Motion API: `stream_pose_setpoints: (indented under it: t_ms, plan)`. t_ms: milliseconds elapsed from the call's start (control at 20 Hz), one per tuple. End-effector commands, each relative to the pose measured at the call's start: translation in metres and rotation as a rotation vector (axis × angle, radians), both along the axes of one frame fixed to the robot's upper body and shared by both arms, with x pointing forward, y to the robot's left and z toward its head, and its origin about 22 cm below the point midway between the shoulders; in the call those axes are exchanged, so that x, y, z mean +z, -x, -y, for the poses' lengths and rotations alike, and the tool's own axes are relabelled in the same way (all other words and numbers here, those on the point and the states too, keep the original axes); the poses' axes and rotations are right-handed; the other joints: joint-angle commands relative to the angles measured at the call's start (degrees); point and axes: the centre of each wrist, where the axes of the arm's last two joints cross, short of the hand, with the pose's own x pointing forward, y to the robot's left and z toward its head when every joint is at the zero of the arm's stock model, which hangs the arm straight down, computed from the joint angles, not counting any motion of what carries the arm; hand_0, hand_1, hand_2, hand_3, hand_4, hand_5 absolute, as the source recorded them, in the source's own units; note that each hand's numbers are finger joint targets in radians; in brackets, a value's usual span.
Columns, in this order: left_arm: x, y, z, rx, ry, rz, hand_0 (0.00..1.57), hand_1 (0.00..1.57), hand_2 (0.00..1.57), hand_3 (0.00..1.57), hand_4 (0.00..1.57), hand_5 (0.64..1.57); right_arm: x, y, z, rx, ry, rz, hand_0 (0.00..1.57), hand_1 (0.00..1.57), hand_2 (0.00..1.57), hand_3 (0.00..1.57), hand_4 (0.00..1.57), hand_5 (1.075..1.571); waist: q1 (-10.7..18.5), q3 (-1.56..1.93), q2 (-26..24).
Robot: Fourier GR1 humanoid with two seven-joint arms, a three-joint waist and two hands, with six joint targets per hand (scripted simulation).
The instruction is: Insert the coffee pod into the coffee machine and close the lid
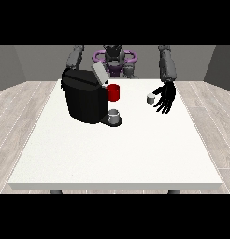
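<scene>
front view: the robot (114, 58) stands small at the far edge of a white table (112, 154), arms reaching over it.
hand at the view's right: black hand (165, 96) hangs just over the table top, fingers spread and fairly straight, pointing down and toward the camera; it holds nothing.
hand at the view's left: hidden behind the machine; only the grey upper arm (75, 57) shows, so i cannot tell how its fingers lie.
pod: small pale grey-white pod (150, 98), short and cylindrical, stands upright on the table.
pod to hand: just beside the hand at the view's right, on its inner side toward the table's middle; a thin gap seems to show between them, though i cannot tell for sure that nothing touches.
machine: black boxy coffee machine (84, 95) sits on the table's left part, well apart from the pod.
lid: grey lid (99, 72) is tilted up and open at the machine's top.
red part: a red cup-like holder (113, 92) sticks out at the machine's front, under the lid; what is inside it cannot be seen.
cup: a small grey cup (114, 116) stands on the machine's dark base, below the red part; its contents cannot be seen.
floor: pale wood planks (18, 116) around the table.
</scene>
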Motion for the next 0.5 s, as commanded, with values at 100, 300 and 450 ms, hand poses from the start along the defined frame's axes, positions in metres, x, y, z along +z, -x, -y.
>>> stream_pose_setpoints:
  t_ms: [100, 300, 450]
  plan:
    - [-0.025, -0.004, 0.053, -0.107, -0.004, -0.053, 1.22, 1.22, 1.23, 1.11, 0.00, 1.571, -0.015, -0.001, 0.002, -0.024, 0.029, -0.046, 0.00, 0.00, 0.00, 0.00, 0.32, 1.571, 0.4, -0.73, -1.1]
    - [-0.033, 0.000, 0.054, -0.127, -0.001, -0.098, 1.25, 1.25, 1.24, 1.08, 0.11, 1.571, -0.017, 0.004, 0.000, 0.005, 0.016, -0.039, 0.00, 0.00, 0.00, 0.00, 0.29, 1.571, -1.0, -0.74, -3.1]
    - [-0.029, -0.005, 0.056, -0.112, -0.012, -0.047, 1.33, 1.33, 1.33, 1.18, 0.07, 1.571, -0.029, 0.004, 0.001, -0.029, -0.005, -0.033, 0.00, 0.00, 0.00, 0.00, 0.37, 1.571, 0.4, -0.74, -1.4]
